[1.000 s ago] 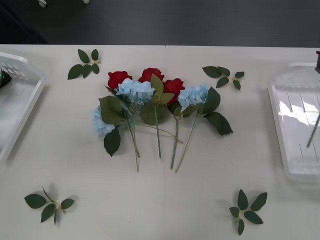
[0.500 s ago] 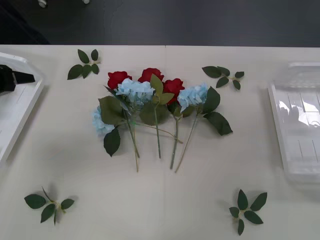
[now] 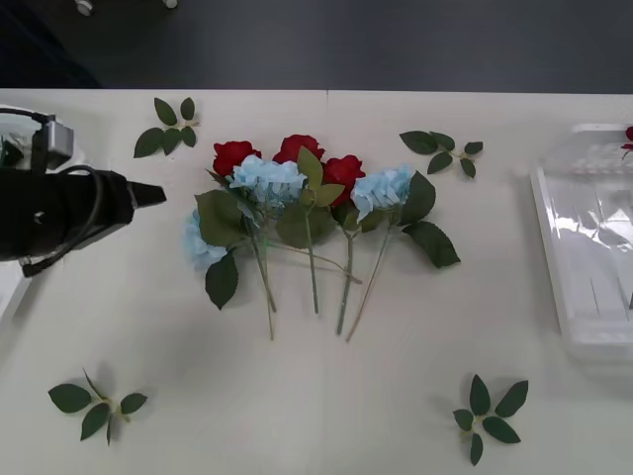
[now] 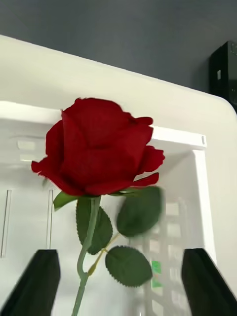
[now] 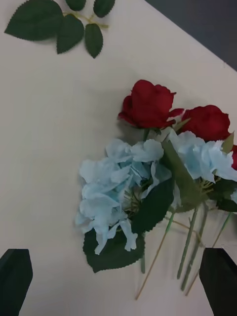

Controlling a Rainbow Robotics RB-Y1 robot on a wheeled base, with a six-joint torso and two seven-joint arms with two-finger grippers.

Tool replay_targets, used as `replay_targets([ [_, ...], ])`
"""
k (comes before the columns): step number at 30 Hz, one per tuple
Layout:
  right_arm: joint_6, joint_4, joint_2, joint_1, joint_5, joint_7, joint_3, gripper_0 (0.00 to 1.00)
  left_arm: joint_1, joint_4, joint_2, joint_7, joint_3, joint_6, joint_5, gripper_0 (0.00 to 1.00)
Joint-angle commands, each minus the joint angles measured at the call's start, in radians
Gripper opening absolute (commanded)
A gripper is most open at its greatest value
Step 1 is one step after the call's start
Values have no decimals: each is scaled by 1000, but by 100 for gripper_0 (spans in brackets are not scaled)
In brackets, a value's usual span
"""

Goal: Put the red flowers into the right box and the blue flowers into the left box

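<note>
Three red flowers [image 3: 298,147] and three blue flowers [image 3: 267,176] lie heaped at the table's middle, stems toward me. My left gripper [image 3: 153,194] reaches in from the left, just left of the heap. In the left wrist view it [image 5: 116,256] is open over a blue flower [image 5: 113,197], with red flowers [image 5: 148,103] beyond. My right gripper [image 4: 119,252] is open at the right box [image 4: 177,136]. One red flower [image 4: 98,148] stands before it, its stem running down between the fingers without touching them. The right box [image 3: 593,247] sits at the right edge, the left box [image 3: 20,124] behind my left arm.
Loose green leaf sprigs lie around the heap: back left [image 3: 166,127], back right [image 3: 442,148], front left [image 3: 94,401] and front right [image 3: 490,416]. Bare table stretches between the heap and each box.
My left arm has swung out from over the left box towards the heap. The stem that hung over the right box a second ago is gone; a red bloom now shows at the right edge.
</note>
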Motion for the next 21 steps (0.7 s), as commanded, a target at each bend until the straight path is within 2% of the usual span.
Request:
replay_targets([
  [1,-5,-36,-10,-9,16,24,-5,98,-27,-86,32,112,-131,68,-71,100],
  [3,9,-54,-2,-9,16,22,-5,99,-38,-87,31,136,-174,82,-97,100],
  [6,115,-134,1,-9,11,24,-5,99,-57,-87,29,158,-243,90,-137,100],
  [7,202,-194,2,-9,-10,24,-11,98,-66,-86,26,159,-272,90,-149,100],
  [11,412,-344,30,-9,-99,27,-48,99,-78,-84,20,155,-333,90,-160,100],
  [14,527,-448,65,-8,-168,24,-77,98,-81,-82,20,147,-371,90,-168,100],
  [17,604,-537,99,-9,-225,21,-101,99,-86,-82,18,138,-408,90,-177,100],
  [21,607,-609,149,-11,-353,-13,-120,99,-89,-61,-12,129,-425,86,-192,100],
])
